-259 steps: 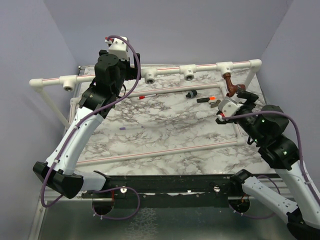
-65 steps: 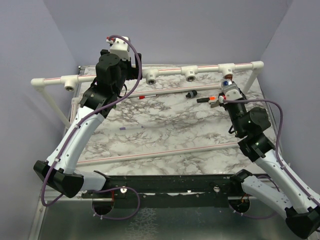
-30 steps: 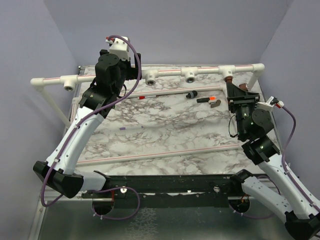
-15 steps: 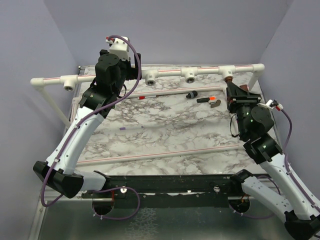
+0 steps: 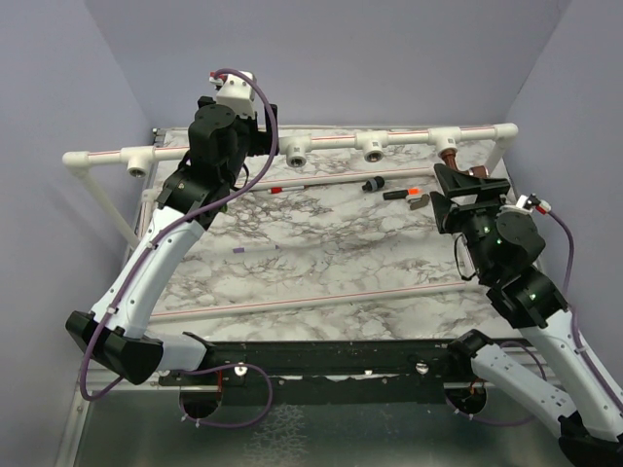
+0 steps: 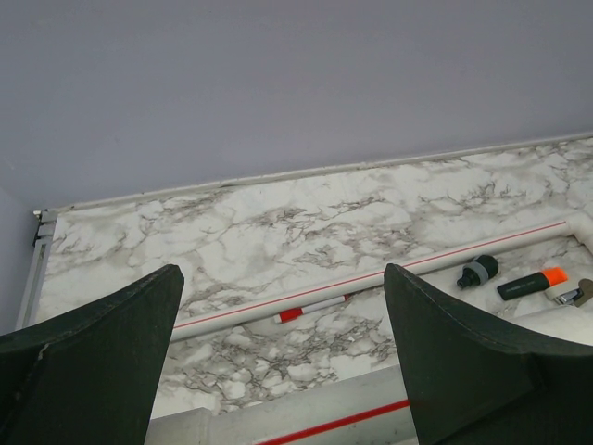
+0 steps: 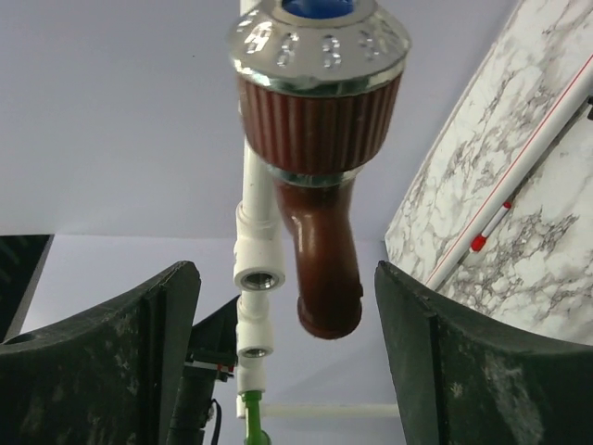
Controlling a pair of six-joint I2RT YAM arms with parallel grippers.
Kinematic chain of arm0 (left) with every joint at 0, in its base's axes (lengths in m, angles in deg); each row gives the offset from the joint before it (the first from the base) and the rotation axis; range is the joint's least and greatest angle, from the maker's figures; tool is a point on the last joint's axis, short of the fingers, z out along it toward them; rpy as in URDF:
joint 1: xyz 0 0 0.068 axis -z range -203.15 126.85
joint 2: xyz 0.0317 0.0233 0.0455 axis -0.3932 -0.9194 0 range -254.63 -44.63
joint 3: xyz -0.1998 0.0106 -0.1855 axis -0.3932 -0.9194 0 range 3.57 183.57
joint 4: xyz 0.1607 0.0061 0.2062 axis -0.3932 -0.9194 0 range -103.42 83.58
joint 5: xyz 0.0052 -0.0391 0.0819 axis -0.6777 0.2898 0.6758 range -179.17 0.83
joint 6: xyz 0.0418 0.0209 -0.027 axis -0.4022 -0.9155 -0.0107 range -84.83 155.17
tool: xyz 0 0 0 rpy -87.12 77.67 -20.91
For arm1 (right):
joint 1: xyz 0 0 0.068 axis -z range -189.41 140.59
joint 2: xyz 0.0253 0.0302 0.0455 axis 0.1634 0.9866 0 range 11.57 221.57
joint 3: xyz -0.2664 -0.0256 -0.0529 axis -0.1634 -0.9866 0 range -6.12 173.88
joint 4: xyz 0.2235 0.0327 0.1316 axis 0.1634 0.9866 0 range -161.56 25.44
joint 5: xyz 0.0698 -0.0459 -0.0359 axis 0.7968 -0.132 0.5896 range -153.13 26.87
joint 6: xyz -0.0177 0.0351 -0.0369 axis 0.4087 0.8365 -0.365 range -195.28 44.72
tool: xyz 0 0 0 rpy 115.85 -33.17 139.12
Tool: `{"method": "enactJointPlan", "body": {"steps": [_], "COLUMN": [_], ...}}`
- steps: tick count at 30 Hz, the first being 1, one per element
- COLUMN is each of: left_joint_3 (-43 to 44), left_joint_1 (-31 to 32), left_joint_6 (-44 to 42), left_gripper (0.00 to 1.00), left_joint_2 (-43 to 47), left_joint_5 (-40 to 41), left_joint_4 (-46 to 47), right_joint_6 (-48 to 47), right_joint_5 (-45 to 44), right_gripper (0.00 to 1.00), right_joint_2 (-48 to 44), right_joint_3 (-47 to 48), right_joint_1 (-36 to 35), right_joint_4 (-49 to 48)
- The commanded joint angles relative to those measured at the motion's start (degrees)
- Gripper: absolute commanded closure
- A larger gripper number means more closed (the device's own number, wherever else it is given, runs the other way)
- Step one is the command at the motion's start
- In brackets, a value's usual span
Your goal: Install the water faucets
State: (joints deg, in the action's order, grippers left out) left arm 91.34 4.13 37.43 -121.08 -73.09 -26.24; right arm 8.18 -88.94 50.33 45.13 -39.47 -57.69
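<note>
Faucet [image 7: 320, 167] reddish-brown, ribbed collar, silvery dimpled cap; curved spout

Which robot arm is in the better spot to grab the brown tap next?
Right. The right gripper faces the brown faucet with open jaws on either side of it. The left gripper is open too, but far along the white pipe, away from that faucet.

robot lab: marble tabletop [image 5: 321, 263], lilac walls [image 5: 389, 58]
</note>
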Motion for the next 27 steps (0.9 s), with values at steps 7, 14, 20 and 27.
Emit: {"method": "enactJointPlan", "body": {"steps": [7,14,20,27], "left_joint_3": [-2.8,-2.6,-2.3,-2.3], "left_joint_1": [2.2,2.2,2.2,2.2], "left_joint_6": [-0.7,-0.7,-0.7,-0.8], "left_gripper": [0.09,0.09,0.09,0.09], "left_joint_2": [-4.9,-5.2,-5.6,-5.7], "left_joint_5": [-5.8,-5.8,-5.7,-5.7], "left_joint_4": [-11.6,-11.7,-11.9,-11.9], "right_joint_6": [-13.6,-35.0,-60.0,-90.1], "right_joint_5": [-4.0,-7.5,-6.5,0.3], "right_gripper": [0.18,0.21,0.22,0.19], "right_joint_2": [-3.3,-6.9,-9.6,-10.4], "right_joint_3": [7.3,8.9,8.6,9.5], "right_joint_1": [-0.2,-0.2,-0.2,-0.2], "right_joint_4": [14.3,12.6,6.4,3.4]}}
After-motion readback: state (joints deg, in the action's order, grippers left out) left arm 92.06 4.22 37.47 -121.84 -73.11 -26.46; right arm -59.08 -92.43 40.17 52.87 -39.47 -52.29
